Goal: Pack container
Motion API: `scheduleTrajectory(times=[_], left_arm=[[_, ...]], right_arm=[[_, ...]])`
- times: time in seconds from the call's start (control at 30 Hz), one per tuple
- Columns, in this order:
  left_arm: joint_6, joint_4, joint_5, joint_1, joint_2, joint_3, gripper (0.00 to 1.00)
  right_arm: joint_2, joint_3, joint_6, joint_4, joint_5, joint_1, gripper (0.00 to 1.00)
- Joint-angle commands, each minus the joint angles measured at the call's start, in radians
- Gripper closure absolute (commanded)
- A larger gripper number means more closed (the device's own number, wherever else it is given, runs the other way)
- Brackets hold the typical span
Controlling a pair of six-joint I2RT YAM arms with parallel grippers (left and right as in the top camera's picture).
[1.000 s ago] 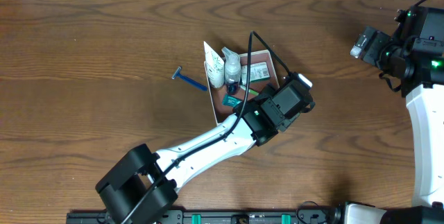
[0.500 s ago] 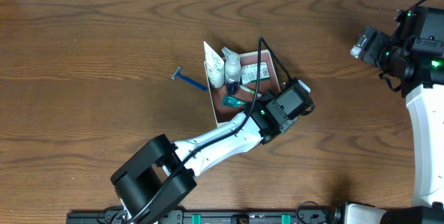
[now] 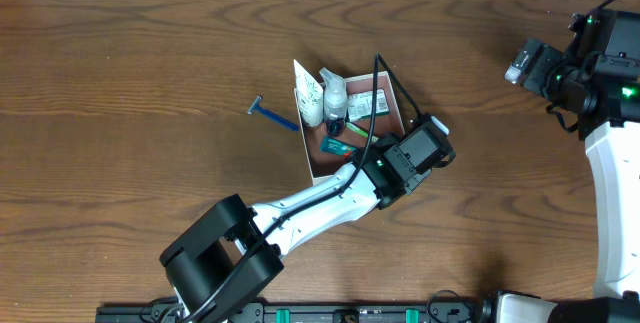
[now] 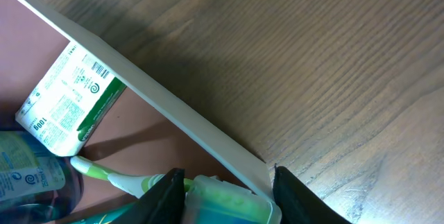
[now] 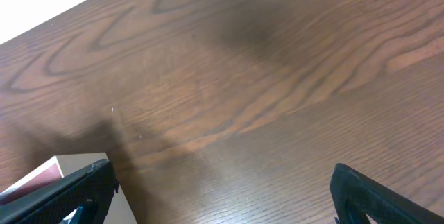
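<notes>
Dark wood table (image 3: 140, 53), two things on it
The container (image 3: 304, 131) near centre; blue razor (image 3: 271, 115) just beside it at nine o'clock, flat on the wood

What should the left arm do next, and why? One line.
Probably nudge the left gripper a little inward over the box: its jaws are around a green-capped item right at the wall, one jaw outside over the table, so dropping here might catch the rim.

1. Overhead view: bright, even light; the table (image 3: 120, 83) carries a soft sheen.
2. Left wrist view: the container (image 4: 173, 123) wall throws a dark shadow onto the wood; the bottom edge is blurred.
3. Right wrist view: soft shadow patches, with paler glare on the right.
</notes>
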Motion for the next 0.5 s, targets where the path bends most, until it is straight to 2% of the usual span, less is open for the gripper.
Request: scheduleTrajectory(times=[0.0,0.17,0.47], left_arm=[[-0.005,0.0,-0.032,0.006,-0.002,0.027,0.61],[-0.005,0.0,-0.038,0.006,-0.006,0.027,0.7],[-0.004,-0.007,-0.067,0.006,-0.066,0.027,0.69]], right_arm=[[-0.002,0.013,-0.011,-0.001,-0.003,-0.006,0.01],[-0.002,0.013,-0.011,-0.001,-0.003,-0.006,0.01],[-0.002,0.013,-0.011,-0.001,-0.003,-0.006,0.01]])
